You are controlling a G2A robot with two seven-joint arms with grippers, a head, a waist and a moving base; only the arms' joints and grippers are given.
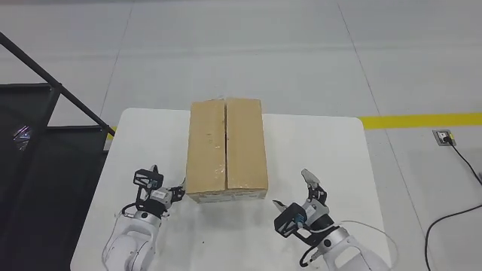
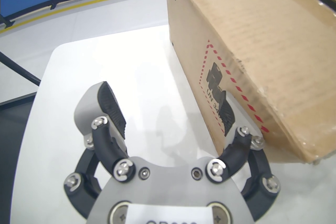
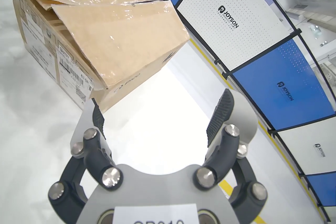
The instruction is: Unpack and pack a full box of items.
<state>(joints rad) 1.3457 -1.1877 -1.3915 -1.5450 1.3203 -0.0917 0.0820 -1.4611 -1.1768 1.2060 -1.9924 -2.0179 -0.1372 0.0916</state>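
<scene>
The cardboard box (image 1: 226,147) sits in the middle of the white table (image 1: 320,150). Its two top flaps meet along a centre seam, and at the end nearest me they lift a little. My left pincer (image 2: 168,107) is spread wide and holds nothing. It is low at the box's near left corner, with one finger just beside the side wall; I cannot tell if it touches. My right pincer (image 3: 160,109) is also spread wide and holds nothing, near the box's near right corner but apart from it.

Tan box (image 1: 226,147) (red dashes, seemingly black symbol on side); white table (image 1: 316,158).
</scene>
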